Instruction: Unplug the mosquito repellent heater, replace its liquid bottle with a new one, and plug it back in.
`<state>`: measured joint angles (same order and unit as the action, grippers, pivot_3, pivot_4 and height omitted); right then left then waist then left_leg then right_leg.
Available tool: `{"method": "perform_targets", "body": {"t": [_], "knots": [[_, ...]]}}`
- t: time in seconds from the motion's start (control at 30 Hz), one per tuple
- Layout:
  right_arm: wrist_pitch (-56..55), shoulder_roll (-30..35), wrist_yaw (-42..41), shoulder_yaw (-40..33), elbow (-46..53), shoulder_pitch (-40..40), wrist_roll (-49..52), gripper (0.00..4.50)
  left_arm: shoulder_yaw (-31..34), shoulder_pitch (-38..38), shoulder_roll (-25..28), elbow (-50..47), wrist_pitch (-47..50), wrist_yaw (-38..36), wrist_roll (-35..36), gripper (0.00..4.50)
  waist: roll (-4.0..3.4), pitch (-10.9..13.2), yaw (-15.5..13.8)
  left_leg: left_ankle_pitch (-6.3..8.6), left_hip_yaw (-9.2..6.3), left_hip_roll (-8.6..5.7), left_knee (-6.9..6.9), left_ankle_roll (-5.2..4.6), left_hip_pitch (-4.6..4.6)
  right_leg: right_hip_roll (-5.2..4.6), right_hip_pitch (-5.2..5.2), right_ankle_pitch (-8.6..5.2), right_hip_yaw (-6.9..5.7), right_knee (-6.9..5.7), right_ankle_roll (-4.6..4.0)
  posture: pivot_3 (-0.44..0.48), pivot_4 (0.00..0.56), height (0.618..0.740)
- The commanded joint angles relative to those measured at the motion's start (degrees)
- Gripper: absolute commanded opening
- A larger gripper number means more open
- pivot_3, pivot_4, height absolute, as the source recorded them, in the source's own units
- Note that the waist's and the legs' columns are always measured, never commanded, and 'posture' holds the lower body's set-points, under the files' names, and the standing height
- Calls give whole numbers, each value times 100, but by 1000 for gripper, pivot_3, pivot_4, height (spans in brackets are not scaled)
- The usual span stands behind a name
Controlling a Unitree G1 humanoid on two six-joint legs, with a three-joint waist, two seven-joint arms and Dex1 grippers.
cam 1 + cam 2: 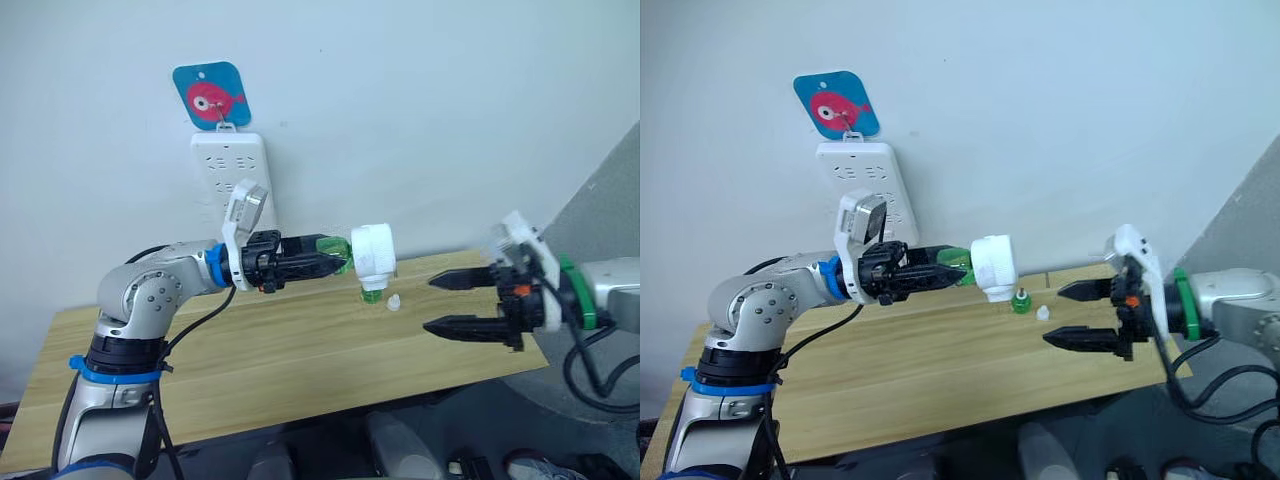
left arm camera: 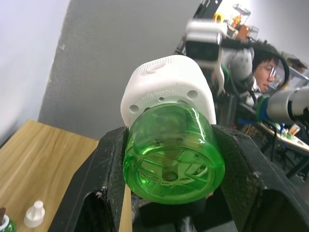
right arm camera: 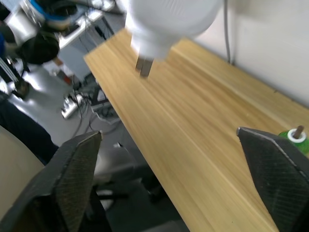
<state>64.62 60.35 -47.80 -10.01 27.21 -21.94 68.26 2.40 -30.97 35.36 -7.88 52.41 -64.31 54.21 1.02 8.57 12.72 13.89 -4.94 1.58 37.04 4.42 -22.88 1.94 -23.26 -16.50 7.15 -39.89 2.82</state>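
Note:
The white mosquito repellent heater (image 1: 373,250) hangs in the air above the table with a translucent green bottle (image 2: 174,154) fitted into its base. My left gripper (image 1: 335,260) is shut on that bottle. The heater's two metal prongs (image 3: 143,65) point down toward the table. A second small green bottle (image 1: 1021,301) stands on the table under the heater, uncapped, with a wick sticking up and a white cap (image 1: 1043,312) beside it. I cannot tell which bottle is the new one. My right gripper (image 1: 430,304) stands open to the right of the heater, holding nothing.
A white power strip (image 1: 232,180) hangs on the wall below a blue fish tag (image 1: 211,95), behind my left arm. The wooden table (image 1: 300,350) runs under both grippers. A person (image 2: 265,72) sits in the background among equipment.

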Motion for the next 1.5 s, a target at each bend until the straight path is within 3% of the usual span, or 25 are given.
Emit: {"method": "perform_targets", "body": {"t": [0.03,0.43,1.0,1.17,1.4,1.5], "knots": [[254,-240,441,-225,-363,-555,734,4500,-43,-7,119,-174,-13,-295,35,2303,0,0,13,0,0,0,0,0,1,0,0,0,0,0,0,-262,85,740],[820,-1106,2352,429,-1205,-1630,2728,4500,-127,-38,76,-354,-68,-399,9,2303,0,0,34,0,-1,1,-1,-1,-3,0,0,1,1,1,-3,-247,83,740],[713,-1440,2965,1007,-1372,-1726,3570,4500,-77,-56,-52,-443,-83,-258,51,2303,-1,0,3,0,-2,2,-1,-1,-4,1,0,1,0,1,-2,-227,74,740],[727,-1438,2992,1052,-1398,-1751,3687,2947,-52,-45,-87,-461,-91,-203,68,2303,-1,-1,-2,0,-2,2,-1,-1,-3,1,0,1,0,1,-2,-221,69,740],[690,-1437,3085,1099,-1404,-1727,3877,2945,-51,-69,-181,-490,-179,-144,-3,2303,-1,-1,-4,0,-2,2,-1,-1,-4,1,0,1,0,1,-2,-219,65,740],[652,-1406,3195,1123,-1435,-1691,4021,2945,-268,-96,-87,-441,-514,-203,-503,2303,-2,-1,-4,0,-2,2,-1,-1,-4,1,0,2,0,0,-4,-218,66,740]]}}
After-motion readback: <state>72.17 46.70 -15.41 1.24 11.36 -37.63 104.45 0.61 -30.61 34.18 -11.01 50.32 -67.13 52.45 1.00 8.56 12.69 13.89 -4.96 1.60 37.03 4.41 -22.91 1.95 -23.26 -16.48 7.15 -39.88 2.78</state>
